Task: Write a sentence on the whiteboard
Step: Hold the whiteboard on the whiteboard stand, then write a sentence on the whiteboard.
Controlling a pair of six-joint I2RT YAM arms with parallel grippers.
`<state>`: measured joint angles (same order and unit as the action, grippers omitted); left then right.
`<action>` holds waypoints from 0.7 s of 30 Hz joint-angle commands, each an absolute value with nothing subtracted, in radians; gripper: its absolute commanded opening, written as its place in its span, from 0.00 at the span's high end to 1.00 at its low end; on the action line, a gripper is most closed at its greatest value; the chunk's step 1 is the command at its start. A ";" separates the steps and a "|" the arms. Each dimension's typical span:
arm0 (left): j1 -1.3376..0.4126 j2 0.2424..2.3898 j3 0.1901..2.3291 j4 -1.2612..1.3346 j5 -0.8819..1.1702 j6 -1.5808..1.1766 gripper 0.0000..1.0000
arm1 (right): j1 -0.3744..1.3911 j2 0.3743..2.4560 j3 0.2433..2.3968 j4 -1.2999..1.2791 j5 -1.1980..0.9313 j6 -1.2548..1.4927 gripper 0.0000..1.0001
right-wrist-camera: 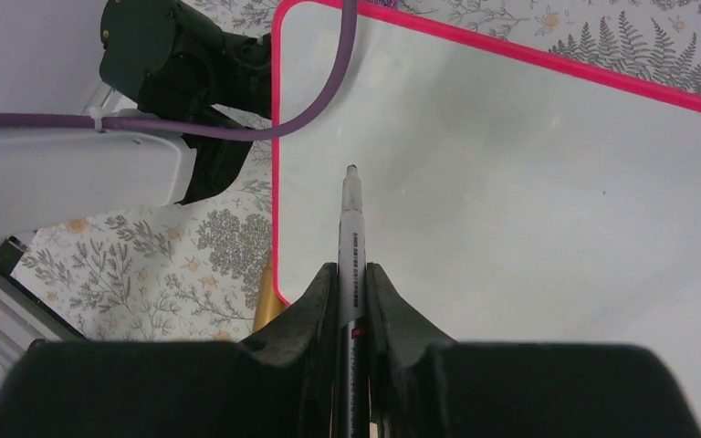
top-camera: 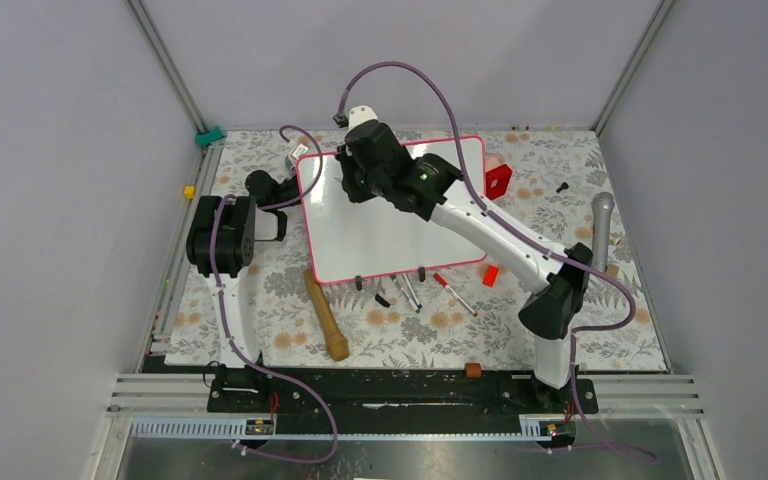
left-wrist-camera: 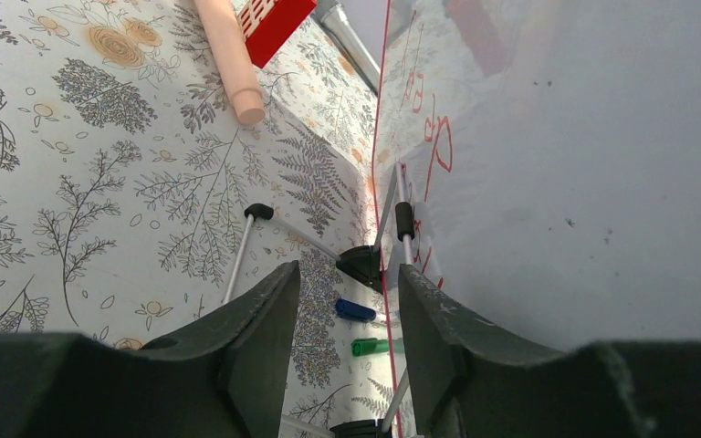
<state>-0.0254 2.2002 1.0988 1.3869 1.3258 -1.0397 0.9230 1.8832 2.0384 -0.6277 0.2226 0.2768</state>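
Surface: table under a floral-print cloth (top-camera: 290, 335), plain grey walls (top-camera: 50, 150) on three sides, a metal rail (top-camera: 410, 385) behind my bases. One whiteboard (top-camera: 390, 240), pink-red frame, stood raised above the cloth on thin legs directly beneath my right gripper (right-wrist-camera: 351, 274), with its two black clips (top-camera: 358, 283) on the long edge nearer my bases. My right gripper was clamped on one marker (right-wrist-camera: 350, 214), tip pointing ahead of the fingers over the board area closest to my left gripper (left-wrist-camera: 347, 274). I could not tell whether the tip touched. My left gripper sat at the board's short edge, fingers apart, the frame line running through the gap; contact could not be judged. My right arm (top-camera: 490, 235) crossed the board from above and hid part of it. Behind my right wrist, off the clip edge, were loose pens (top-camera: 455, 295) (count unclear), one wooden handle (top-camera: 325, 318) and one small orange block (top-camera: 490, 275). To the right of that hand, just off the board, was one red block (top-camera: 498, 180).
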 commanded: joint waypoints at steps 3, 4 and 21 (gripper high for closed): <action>-0.027 2.159 1.102 1.462 1.347 -1.025 0.55 | 0.930 1.986 2.210 -0.710 0.270 0.292 1.00; -0.027 2.161 1.103 1.461 1.348 -1.026 0.55 | 0.930 1.998 2.226 -0.718 0.273 0.291 1.00; -0.026 2.167 1.108 1.462 1.349 -1.037 0.55 | 0.929 2.137 2.392 -0.762 0.293 0.292 1.00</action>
<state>-0.0254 2.2002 1.0988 1.3872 1.3254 -1.0443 0.9230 2.1029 2.3199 -0.7536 0.2546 0.2852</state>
